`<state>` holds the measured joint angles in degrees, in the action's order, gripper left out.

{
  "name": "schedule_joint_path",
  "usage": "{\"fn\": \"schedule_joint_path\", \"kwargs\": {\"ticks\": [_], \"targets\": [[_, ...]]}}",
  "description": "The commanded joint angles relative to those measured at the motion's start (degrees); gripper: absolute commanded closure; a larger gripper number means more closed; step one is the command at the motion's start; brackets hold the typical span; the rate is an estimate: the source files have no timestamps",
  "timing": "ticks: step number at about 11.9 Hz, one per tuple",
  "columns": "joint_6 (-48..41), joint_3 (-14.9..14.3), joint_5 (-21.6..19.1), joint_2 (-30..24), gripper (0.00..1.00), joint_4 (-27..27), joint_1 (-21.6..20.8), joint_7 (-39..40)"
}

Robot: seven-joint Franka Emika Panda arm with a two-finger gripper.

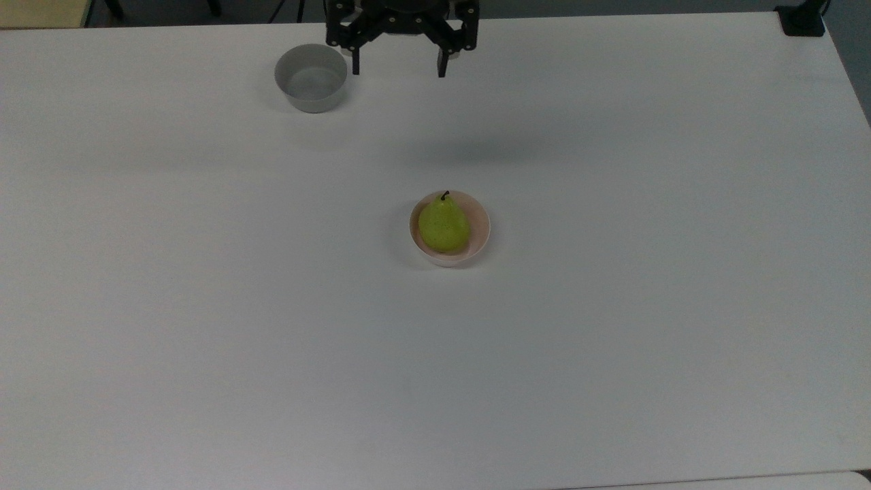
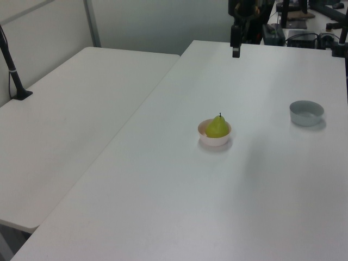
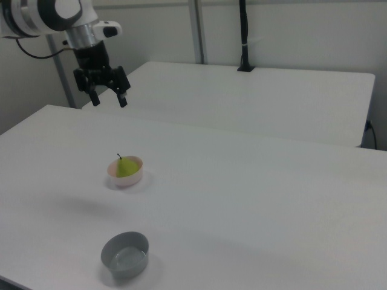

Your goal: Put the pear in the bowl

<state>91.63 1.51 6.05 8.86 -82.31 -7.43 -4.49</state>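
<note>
- Pear (image 1: 444, 226) sits in the pink bowl (image 1: 478, 224), stem (image 1: 445, 195) up and leaning toward the top view's top; its rounded bottom rests on the bowl's floor, and it takes up most of the inside.
- Handling, as a judgement: it looks small, light and firm, with a smooth skin that could slip or roll under a loose pinch. The wide lower body is the place to take hold, from either side; the narrow neck and thin stem offer little purchase.
- Bowl stands near the middle of the white tabletop (image 1: 612, 340), upright, with nothing touching it. It looks light enough to slide if bumped.
- Task reads as done: the fruit is inside and free of any grip.
- Gripper (image 1: 397, 64) hangs high over the far edge of the tabletop, well apart from the bowl. Its jaws are spread wide and hold nothing, the fingertips (image 3: 123, 101) pointing down.
- Arm (image 3: 60, 15) reaches in from the right view's upper left, with the wrist turned straight down above the jaws.
- Grey bowl (image 1: 311, 77) stands empty near the far edge, toward the top view's left, well apart from the pink one.
</note>
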Motion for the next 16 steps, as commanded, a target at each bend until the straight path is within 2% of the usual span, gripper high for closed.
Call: {"fn": "schedule_joint_path", "kwargs": {"ticks": [1, 2, 4, 16], "targets": [[-3.29, -0.11, -5.07, -3.32, 0.0, -1.89, 8.19, 10.0], [-3.3, -0.19, -5.43, -4.46, 0.0, -2.67, 9.7, 10.55], [-3.12, -0.2, -4.91, -5.78, 0.0, -5.4, 9.28, 9.24], [-3.03, -0.11, -3.33, -5.35, 0.0, -4.09, 9.54, 8.09]]}}
